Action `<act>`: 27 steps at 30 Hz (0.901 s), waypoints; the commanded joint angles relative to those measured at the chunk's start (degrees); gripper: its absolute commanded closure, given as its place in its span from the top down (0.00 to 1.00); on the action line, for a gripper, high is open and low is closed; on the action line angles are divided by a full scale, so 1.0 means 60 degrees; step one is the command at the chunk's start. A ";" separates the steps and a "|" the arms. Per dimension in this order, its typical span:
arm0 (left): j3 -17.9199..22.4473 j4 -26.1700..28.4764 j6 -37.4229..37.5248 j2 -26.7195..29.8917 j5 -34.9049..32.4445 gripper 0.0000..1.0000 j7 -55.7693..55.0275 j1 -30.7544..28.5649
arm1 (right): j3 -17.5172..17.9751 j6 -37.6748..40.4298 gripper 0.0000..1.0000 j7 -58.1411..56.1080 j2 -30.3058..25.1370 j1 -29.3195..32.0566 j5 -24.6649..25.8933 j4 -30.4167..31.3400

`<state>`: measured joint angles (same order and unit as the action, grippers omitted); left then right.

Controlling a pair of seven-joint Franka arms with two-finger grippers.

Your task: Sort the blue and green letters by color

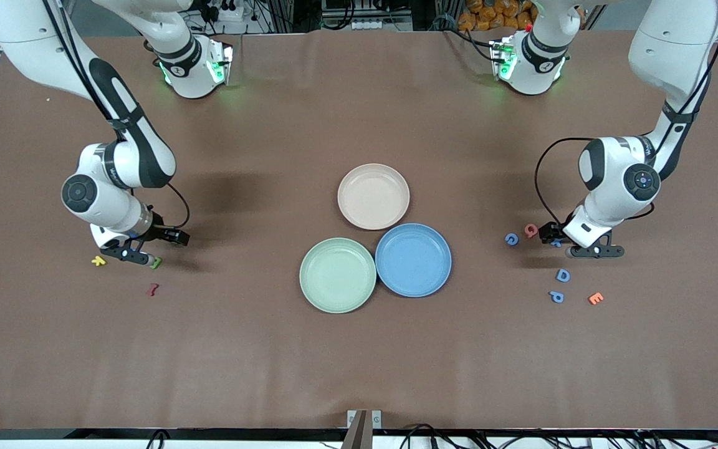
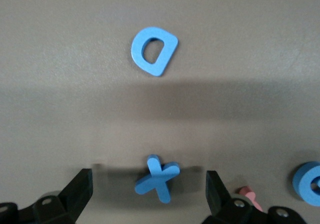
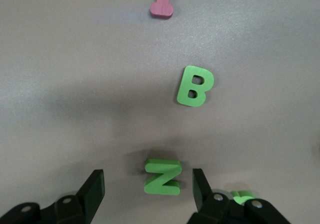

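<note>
My left gripper [image 1: 561,245] is open and low over the table, its fingers on either side of the blue X [image 2: 157,179]. The blue D [image 2: 154,50] [image 1: 562,275], blue G [image 1: 511,239] and blue P [image 1: 556,297] lie around it. My right gripper [image 1: 156,248] is open and low, its fingers on either side of the green N [image 3: 163,177]. The green B [image 3: 195,86] [image 1: 156,262] lies close by. Another green letter [image 3: 240,196] is partly hidden by a finger. The green plate [image 1: 306,274] and the blue plate [image 1: 443,262] are empty.
A beige plate [image 1: 373,196] lies just farther from the camera than the two coloured plates. A pink letter [image 1: 530,231] and an orange E [image 1: 595,299] lie among the blue letters. A yellow letter [image 1: 98,260] and a dark red letter [image 1: 152,289] lie by the green ones.
</note>
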<state>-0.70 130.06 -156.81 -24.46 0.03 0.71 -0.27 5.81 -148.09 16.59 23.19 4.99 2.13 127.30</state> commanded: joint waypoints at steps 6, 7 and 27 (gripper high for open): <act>-0.0044 0.0486 -0.0481 0.0194 -0.0136 1.00 -0.0178 0.0002 | -0.0016 -0.0469 0.77 0.0311 0.0032 0.0004 0.0378 0.0361; -0.0044 0.0500 -0.0481 0.0194 -0.0136 1.00 -0.0178 -0.0013 | -0.0016 -0.0498 0.77 0.0311 0.0032 0.0004 0.0378 0.0361; -0.0044 0.0515 -0.0539 0.0194 -0.0122 0.62 -0.0178 -0.0028 | -0.0221 -0.0982 0.40 0.0311 0.0310 0.0019 0.0671 0.0435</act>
<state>-0.76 132.01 -159.17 -24.43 0.03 0.71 -0.23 4.76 -152.94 17.29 24.45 4.99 4.67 129.38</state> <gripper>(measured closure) 0.048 0.427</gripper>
